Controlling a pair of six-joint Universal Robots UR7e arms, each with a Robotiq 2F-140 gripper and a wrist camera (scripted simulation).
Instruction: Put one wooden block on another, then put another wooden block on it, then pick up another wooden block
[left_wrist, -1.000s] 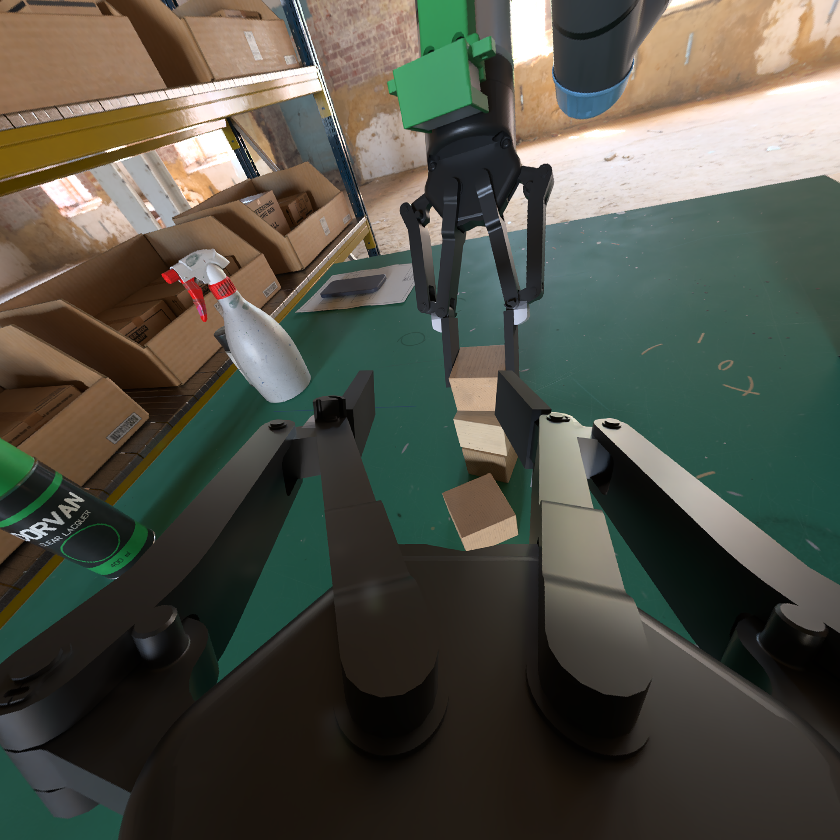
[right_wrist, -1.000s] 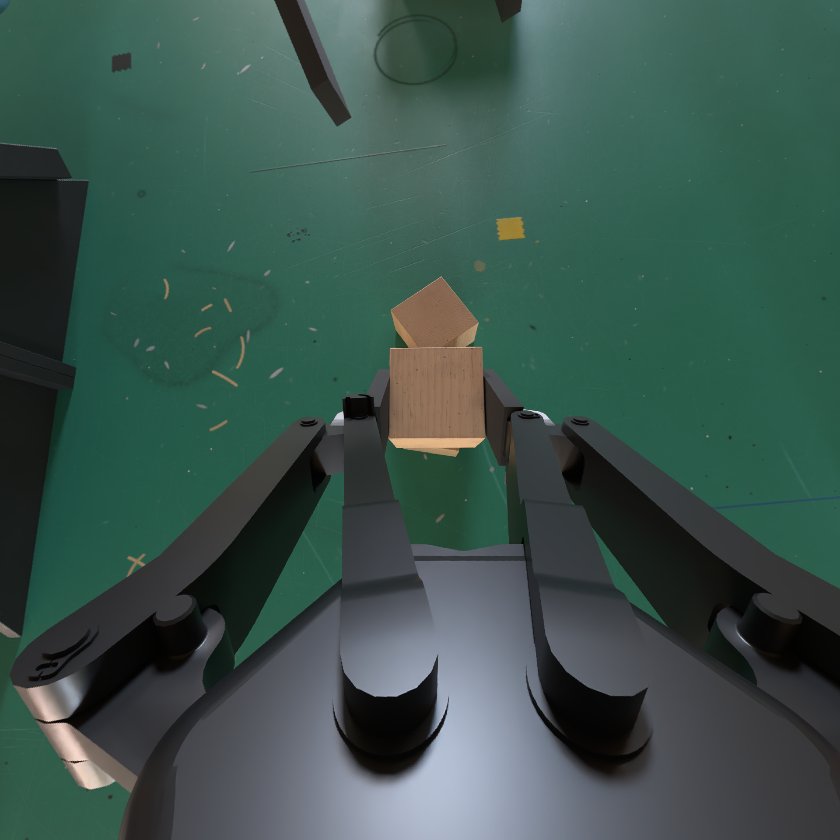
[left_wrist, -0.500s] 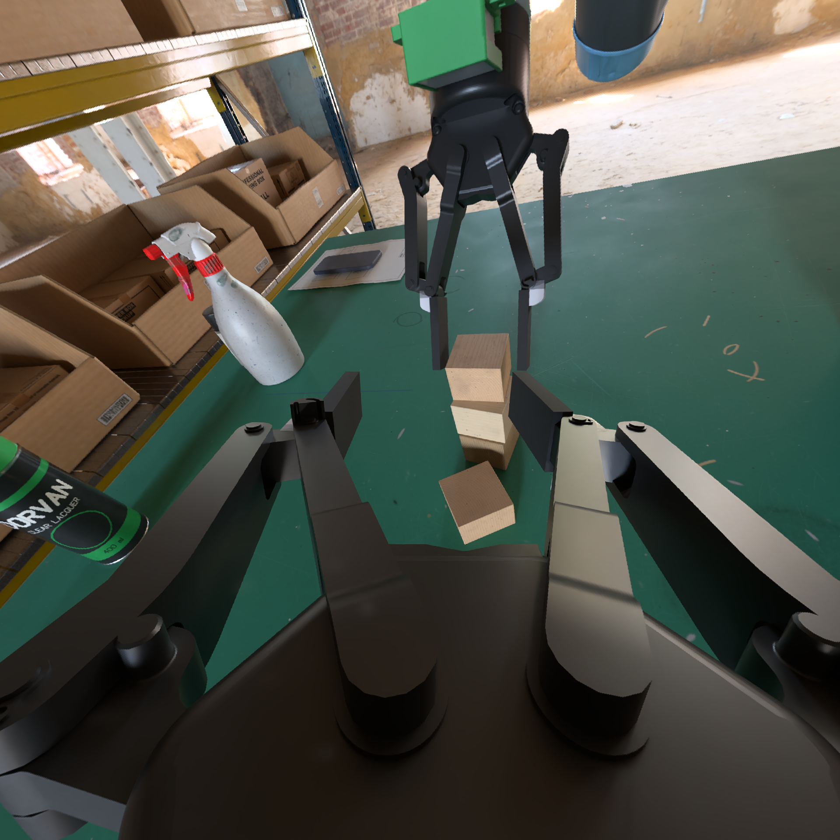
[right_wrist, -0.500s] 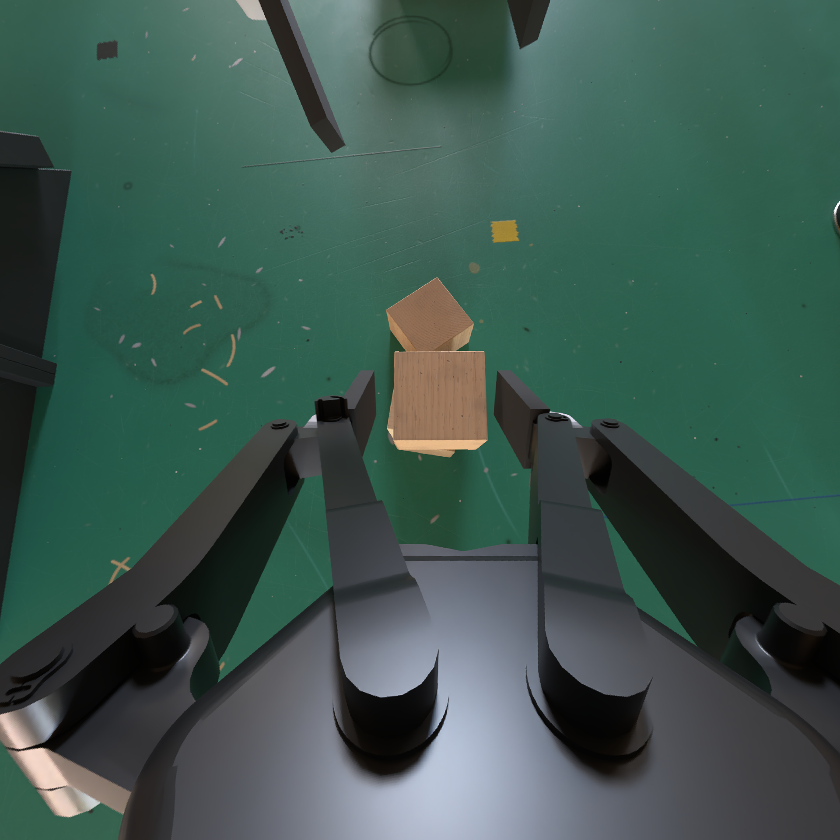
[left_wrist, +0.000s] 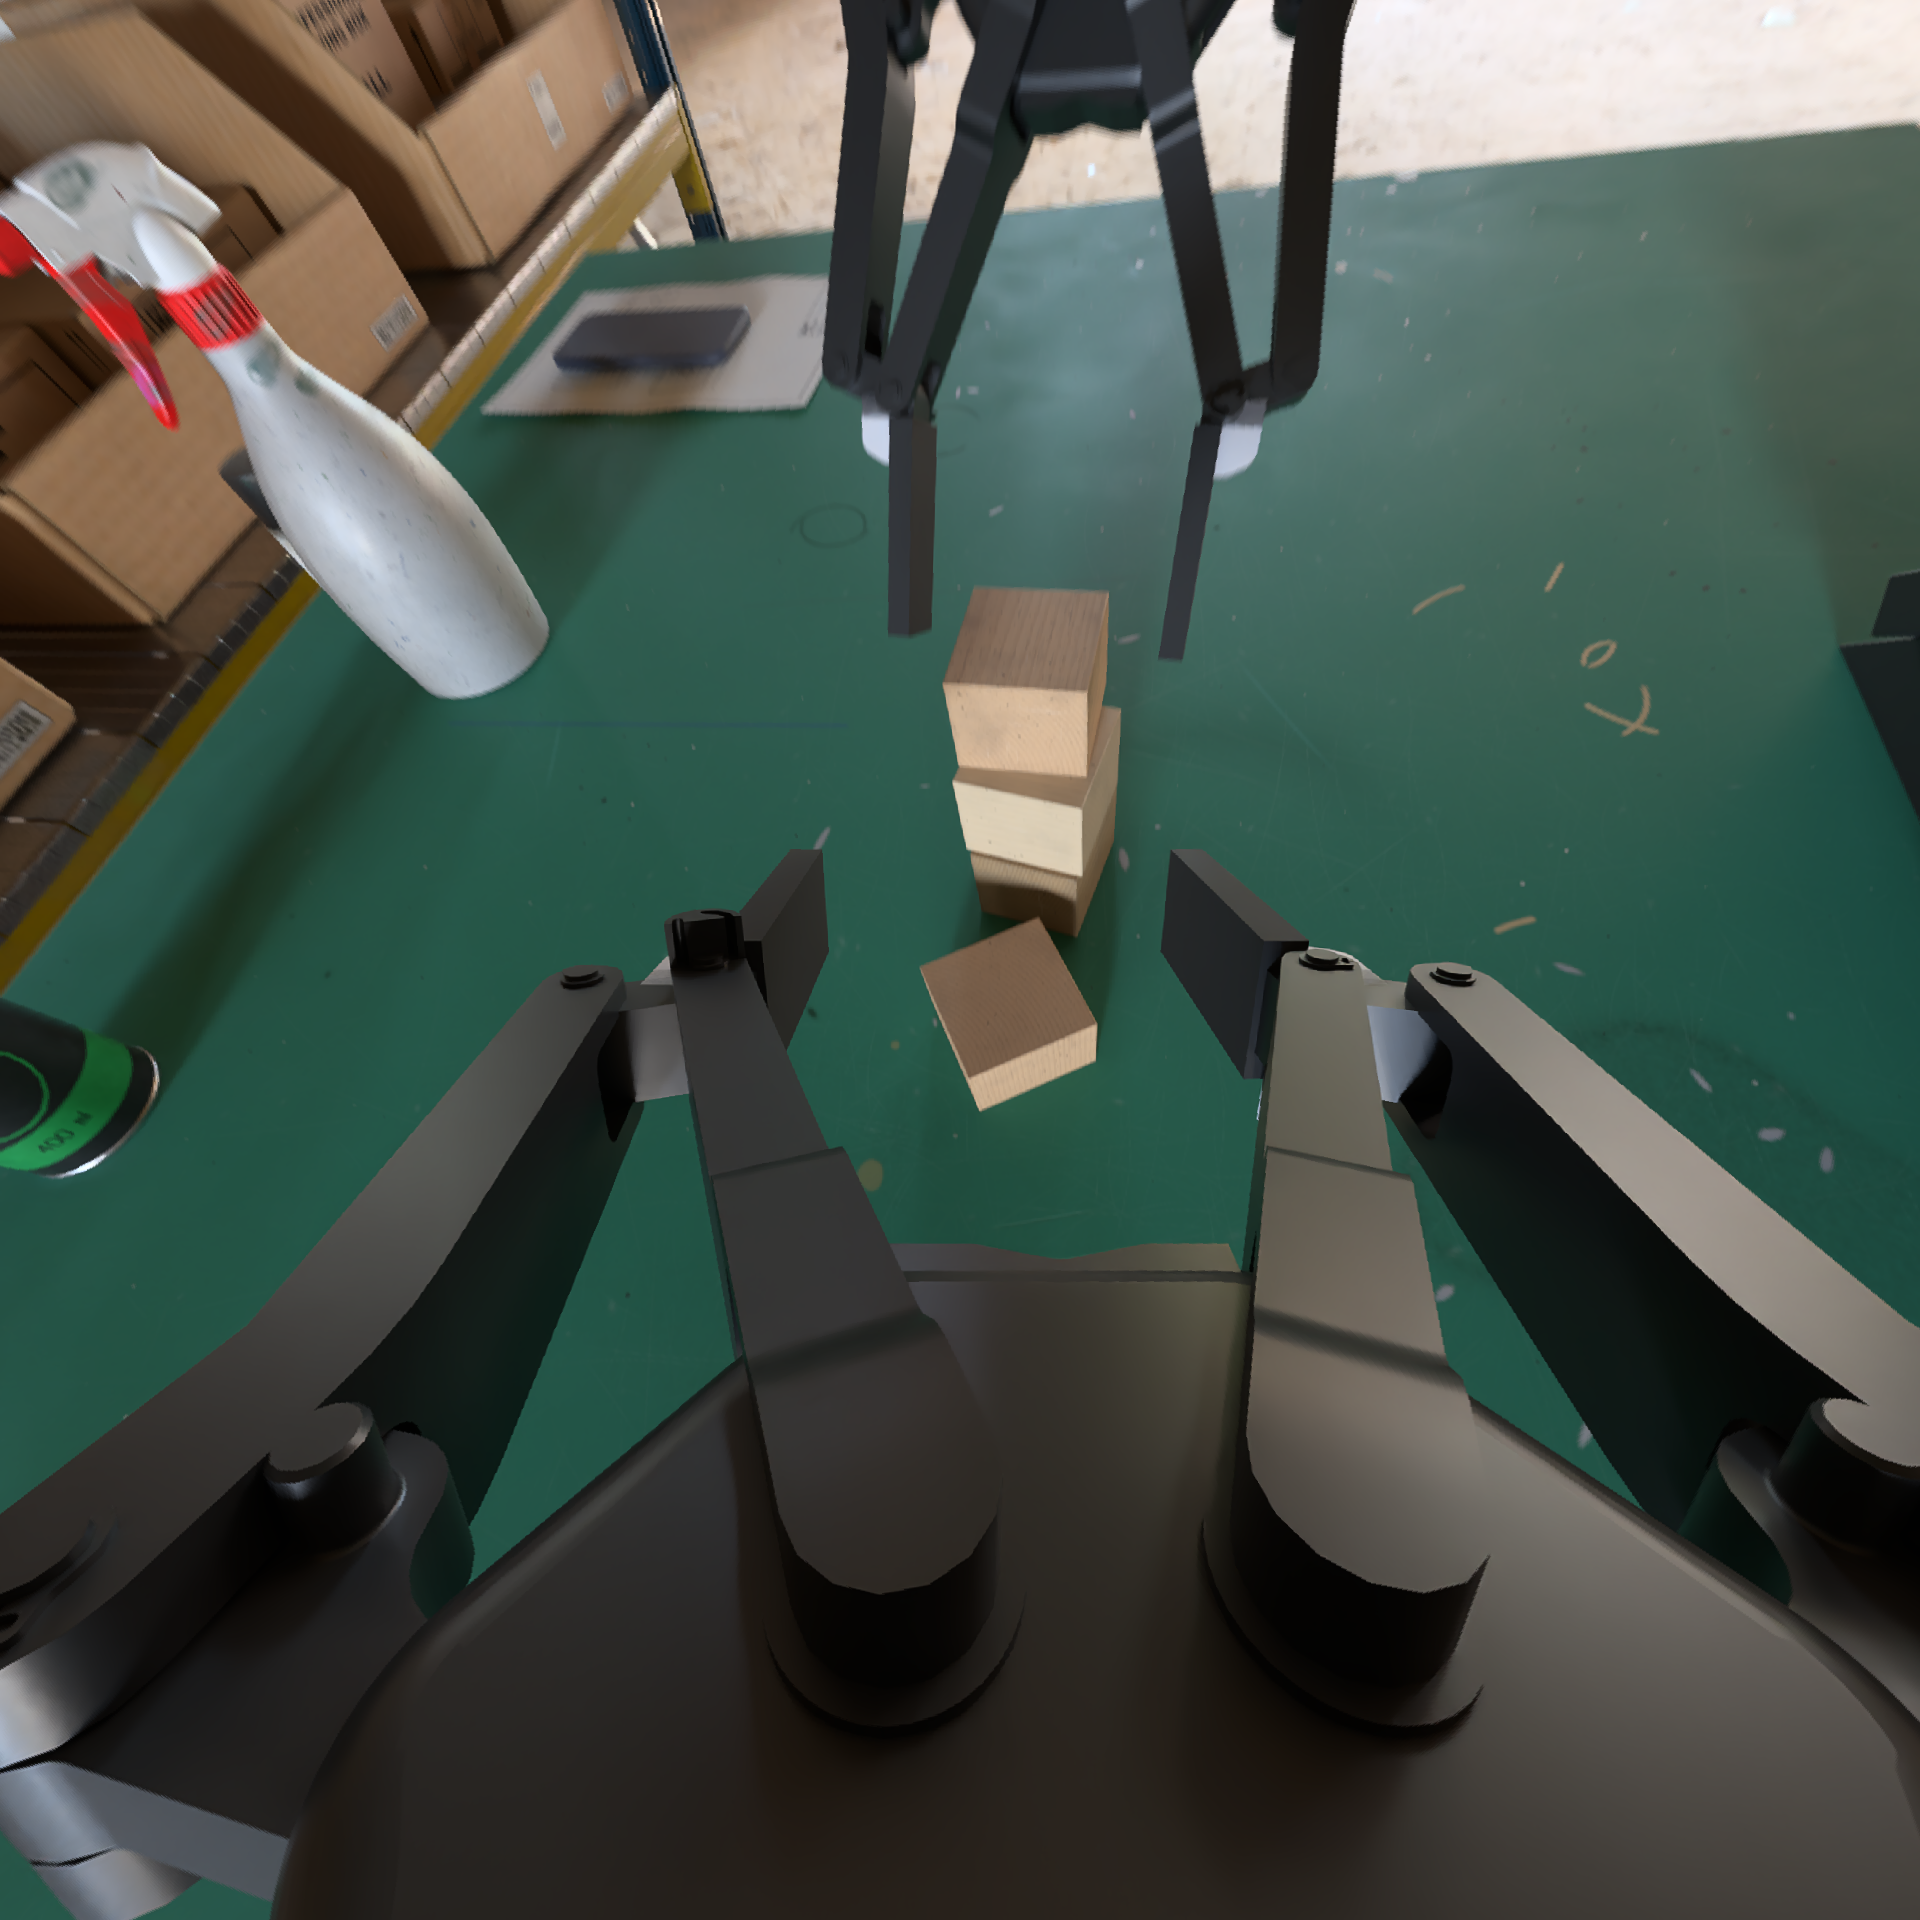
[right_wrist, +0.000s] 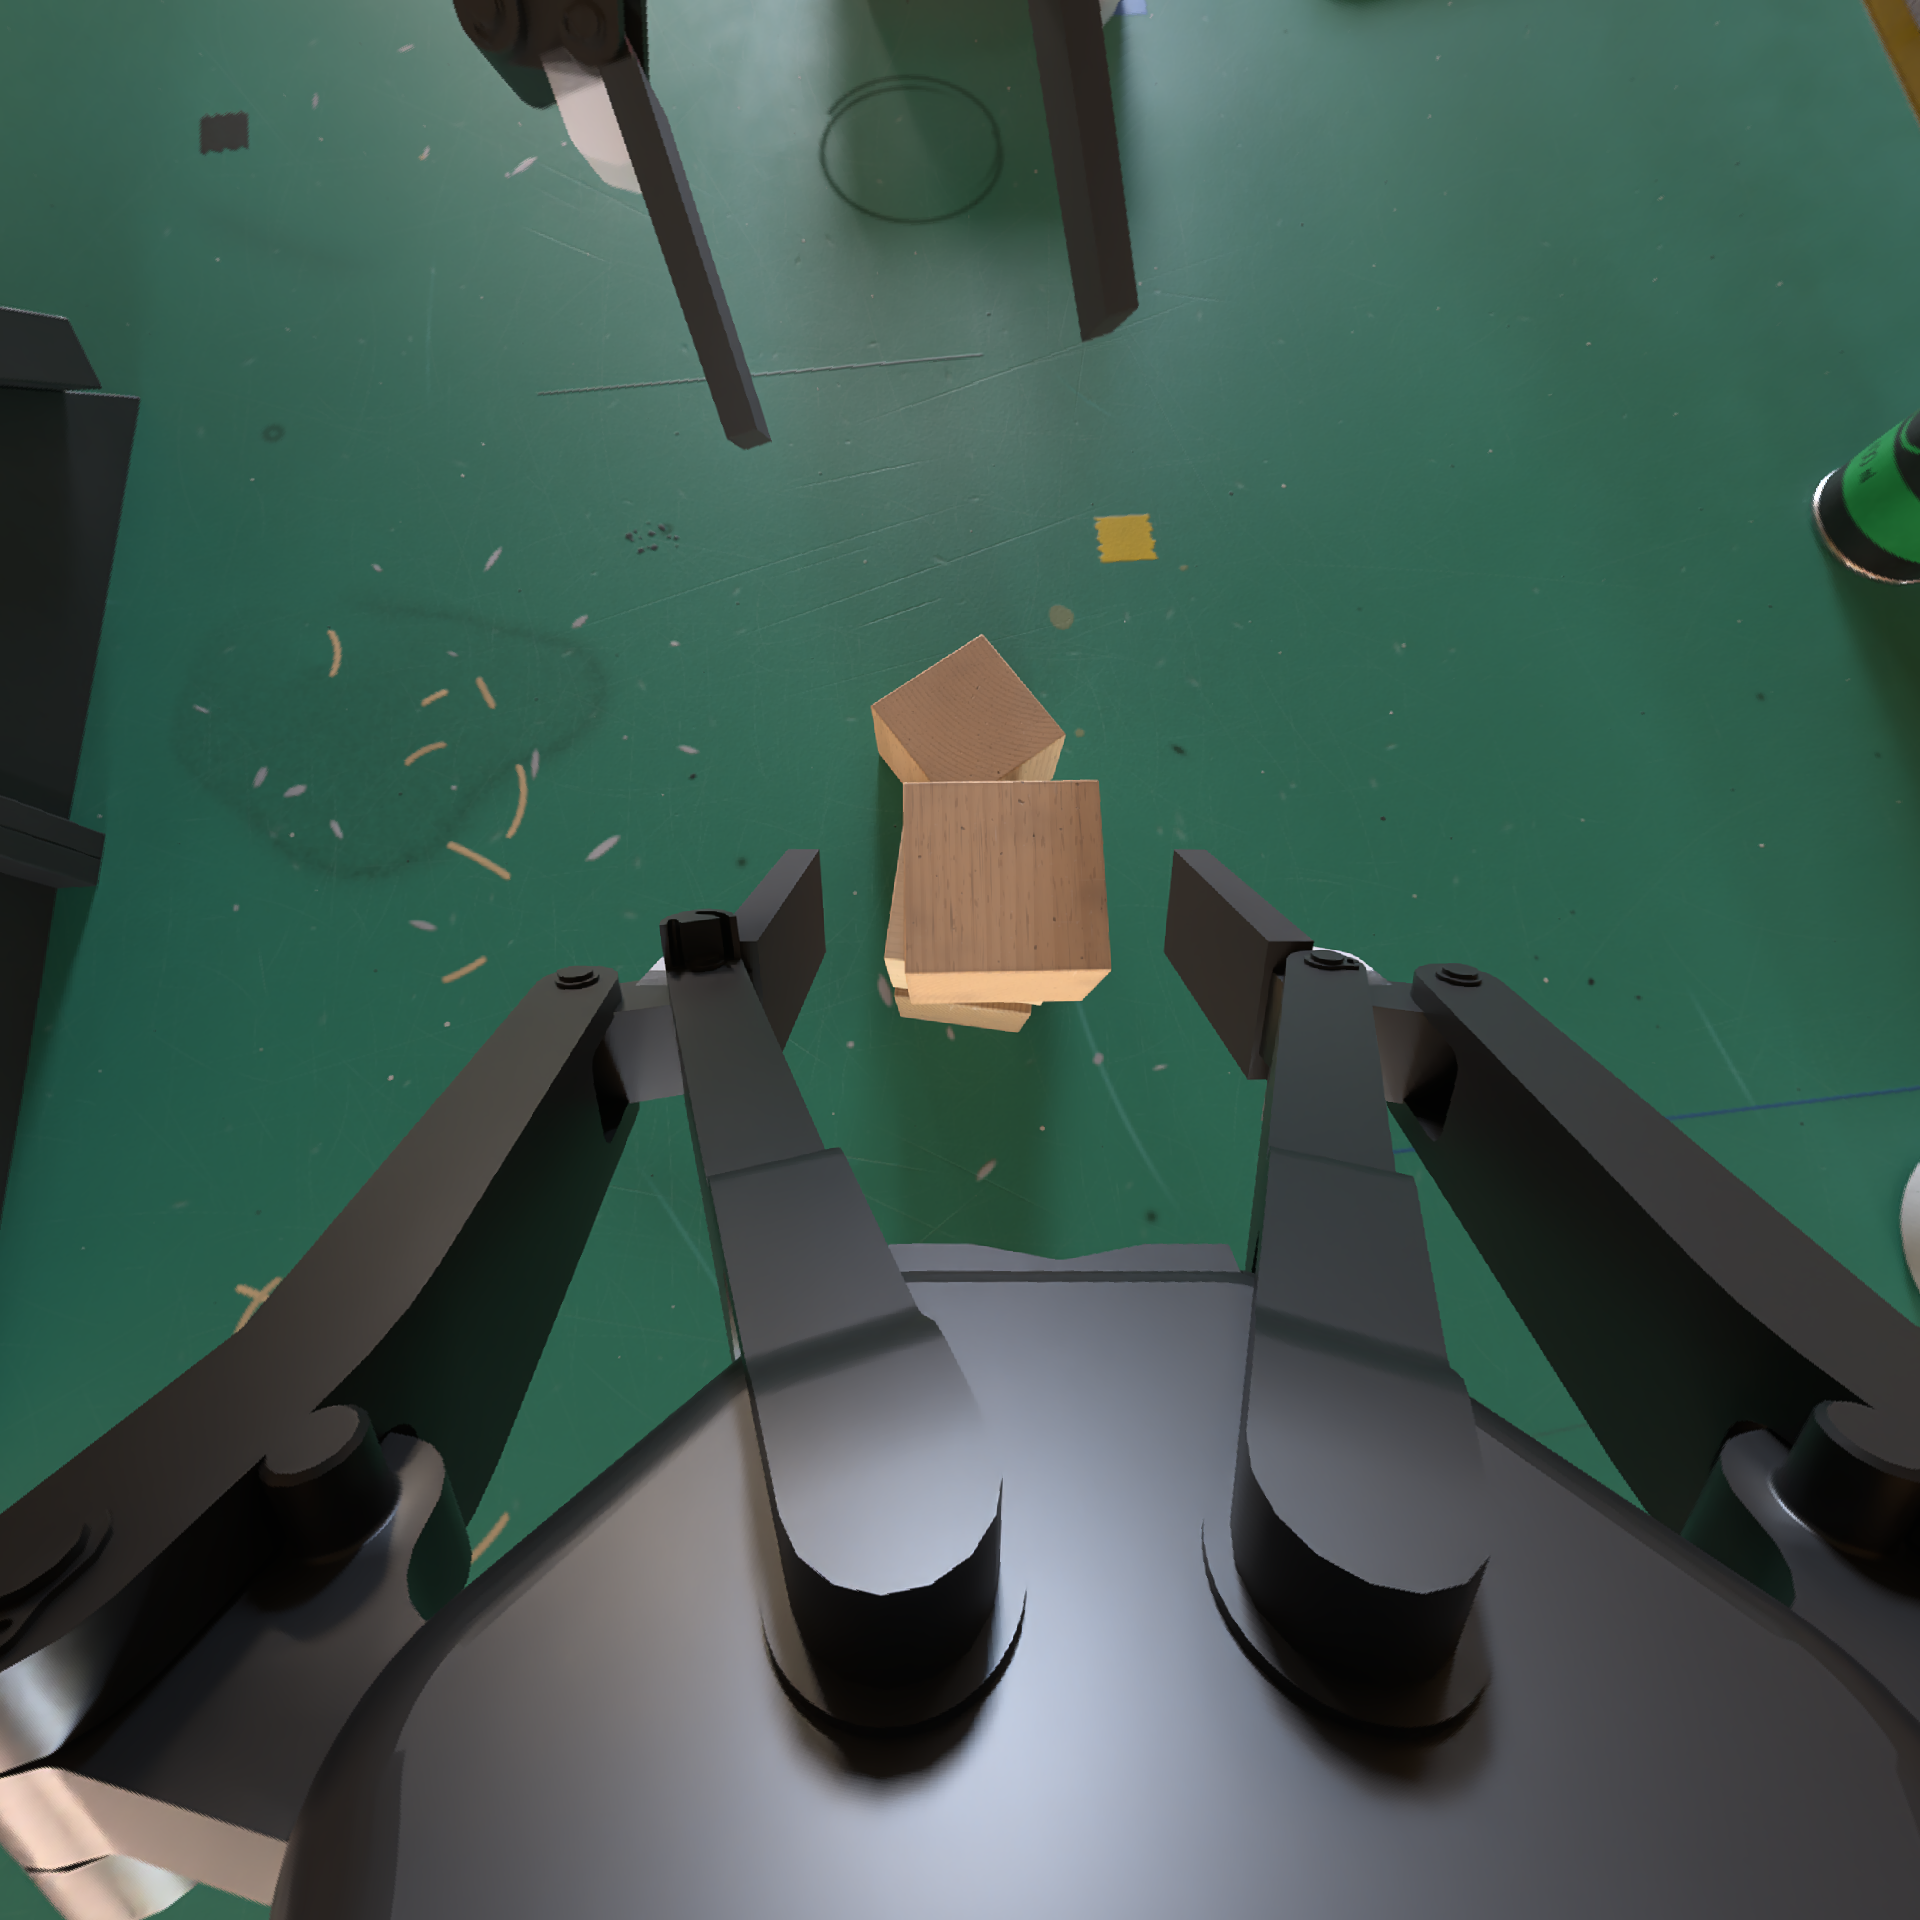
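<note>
The loose block (left_wrist: 1008, 1013) lies on the mat between my left gripper (left_wrist: 995, 940) fingers, just short of the three-block stack (left_wrist: 1034, 753) beyond. Both grippers are wide open and empty, the right gripper (right_wrist: 995, 940) above the stack. Closing carelessly could topple the uneven stack, I judge.

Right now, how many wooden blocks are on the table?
4: three stacked, top block, middle block, bottom block; loose block lies beside the stack. None seems hidden.
</note>
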